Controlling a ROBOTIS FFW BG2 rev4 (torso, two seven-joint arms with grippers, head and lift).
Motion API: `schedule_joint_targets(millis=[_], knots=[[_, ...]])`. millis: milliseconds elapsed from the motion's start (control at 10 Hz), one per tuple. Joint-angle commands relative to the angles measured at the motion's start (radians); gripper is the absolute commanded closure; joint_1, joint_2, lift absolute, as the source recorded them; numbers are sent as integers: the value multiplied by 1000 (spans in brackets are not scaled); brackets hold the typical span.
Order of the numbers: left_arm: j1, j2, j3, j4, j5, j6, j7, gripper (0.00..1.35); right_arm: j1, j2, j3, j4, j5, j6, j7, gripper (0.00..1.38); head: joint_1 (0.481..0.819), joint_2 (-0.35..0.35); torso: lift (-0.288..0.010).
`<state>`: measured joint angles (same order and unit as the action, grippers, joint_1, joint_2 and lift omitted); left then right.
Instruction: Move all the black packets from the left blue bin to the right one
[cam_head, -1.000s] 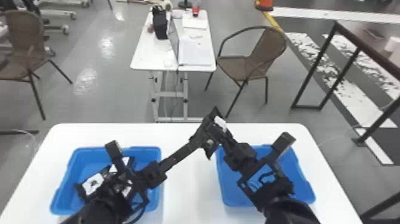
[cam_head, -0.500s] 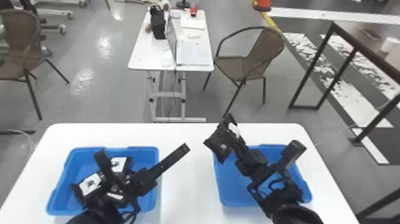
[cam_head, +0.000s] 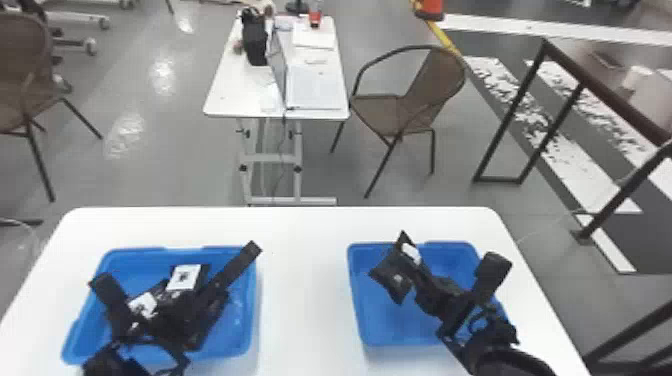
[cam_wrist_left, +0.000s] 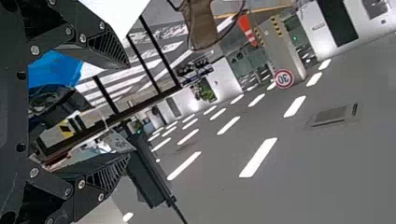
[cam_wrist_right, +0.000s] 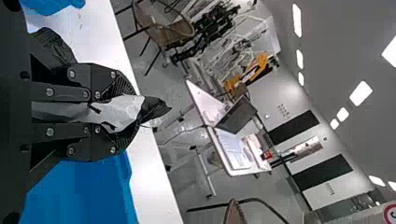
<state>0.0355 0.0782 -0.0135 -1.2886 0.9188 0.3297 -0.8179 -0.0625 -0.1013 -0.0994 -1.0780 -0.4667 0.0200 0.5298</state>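
Note:
My right gripper (cam_head: 411, 257) is over the left part of the right blue bin (cam_head: 367, 334), shut on a black packet (cam_head: 391, 276) with a white patch. In the right wrist view that packet (cam_wrist_right: 155, 108) sticks out past the fingertips of the right gripper (cam_wrist_right: 127, 112). My left gripper (cam_head: 248, 254) is above the right side of the left blue bin (cam_head: 241, 325). The left wrist view has the left gripper (cam_wrist_left: 126, 112) open, nothing between its fingers. Several black packets (cam_head: 186, 278) with white labels lie in the left bin, partly hidden by the left arm.
Both bins stand on a white table (cam_head: 305, 280), with a strip of tabletop between them. Beyond its far edge are a small desk (cam_head: 225, 95) with a laptop, brown chairs (cam_head: 382, 107) and a dark metal frame (cam_head: 515, 115) at the right.
The left gripper has let go of the packet and drawn away leftward, back over the left bin. The right gripper has carried the packet rightward and nearer, over the right bin.

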Motion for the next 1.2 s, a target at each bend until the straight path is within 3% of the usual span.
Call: schedule_joint_targets(millis=[0, 200, 300, 400, 600, 800, 900, 1100], knots=[[7, 0, 30, -6, 0, -29, 0, 406, -46, -11, -48, 95, 54, 0, 1, 1200, 695, -145, 0], [35, 0, 70, -25, -11, -60, 40, 404, -73, -11, -109, 164, 105, -3, -1, 449, 695, -153, 0], [53, 0, 98, -41, -26, -69, 62, 401, -68, -9, -117, 161, 105, -26, -1, 156, 695, -155, 0], [72, 0, 133, -58, -58, -70, 94, 401, -42, -8, -117, 108, 108, -38, -11, 65, 695, -150, 0], [87, 0, 218, -78, -166, -38, 134, 406, 66, 34, -117, -128, 131, -54, -45, 136, 695, -117, 0], [89, -15, 288, -78, -265, -11, 155, 407, 204, 101, -115, -419, 330, -120, -59, 137, 695, -71, 0], [87, -32, 319, -78, -313, -9, 166, 409, 276, 102, -105, -531, 421, -121, -60, 137, 695, -37, 0], [78, -64, 374, -78, -411, 5, 181, 415, 375, 102, -89, -651, 505, -132, -62, 139, 695, 16, 0]])
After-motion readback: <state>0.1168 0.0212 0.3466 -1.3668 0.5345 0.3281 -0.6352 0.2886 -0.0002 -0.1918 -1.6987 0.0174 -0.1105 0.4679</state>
